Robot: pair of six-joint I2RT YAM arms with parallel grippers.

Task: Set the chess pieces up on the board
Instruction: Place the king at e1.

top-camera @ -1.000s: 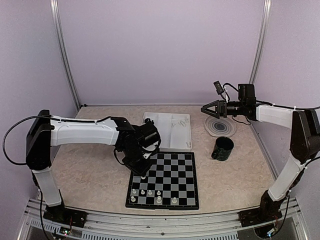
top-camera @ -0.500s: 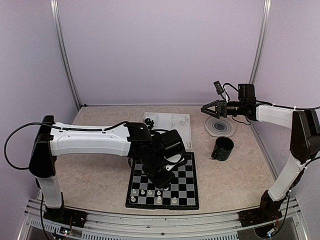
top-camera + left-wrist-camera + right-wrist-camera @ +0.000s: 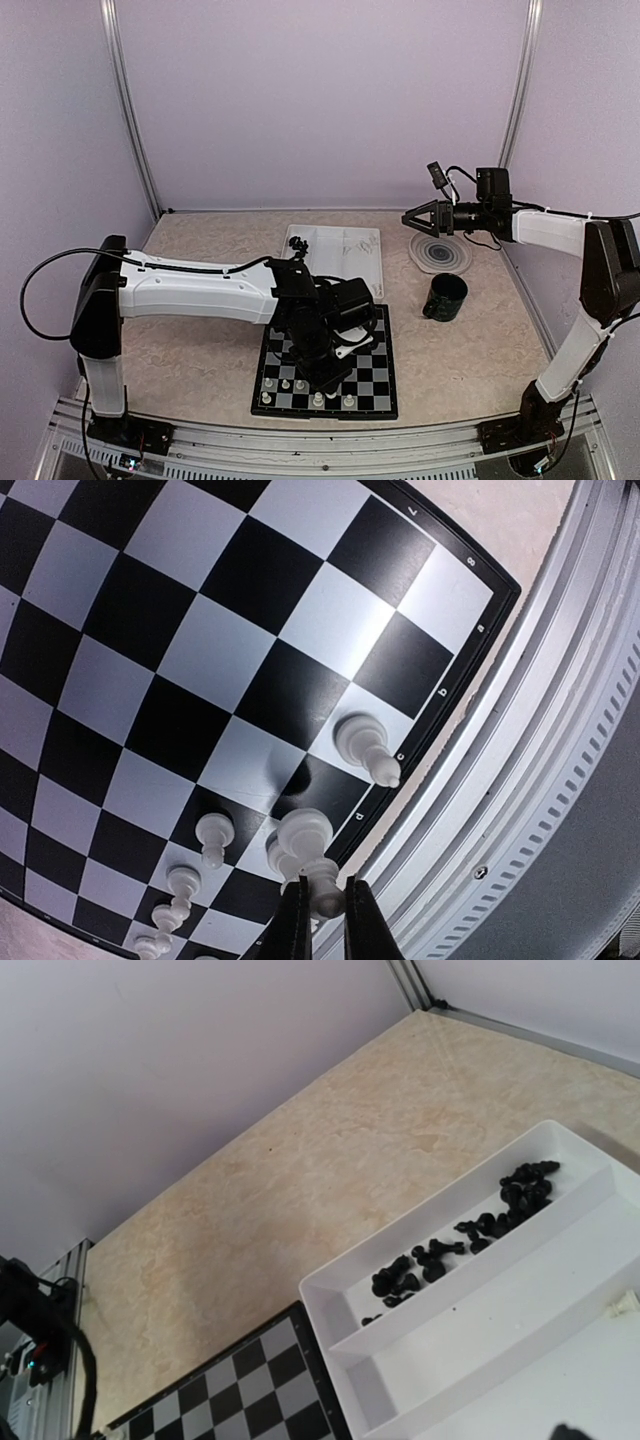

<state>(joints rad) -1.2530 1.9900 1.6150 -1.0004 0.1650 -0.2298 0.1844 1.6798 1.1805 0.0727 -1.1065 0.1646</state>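
Beige counter [image 3: 180, 362], lilac walls [image 3: 320, 100]: one board [image 3: 370, 386], tray [image 3: 371, 281], mug [image 3: 444, 297]; left fingers [image 3: 293, 926] pinch a white piece [image 3: 322, 882], right fingers [image 3: 420, 209] unclear.

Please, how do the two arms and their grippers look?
Both the left arm and right arm have smooth white links joined by black joints. Thin black cables loop beside them. The left gripper has narrow dark fingers.

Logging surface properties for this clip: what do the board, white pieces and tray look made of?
Board: glossy, probably laminate or plastic, judging by its sheen. White pieces: smooth, slightly shiny, likely moulded plastic. Tray: thin-walled, matte white, apparently plastic.
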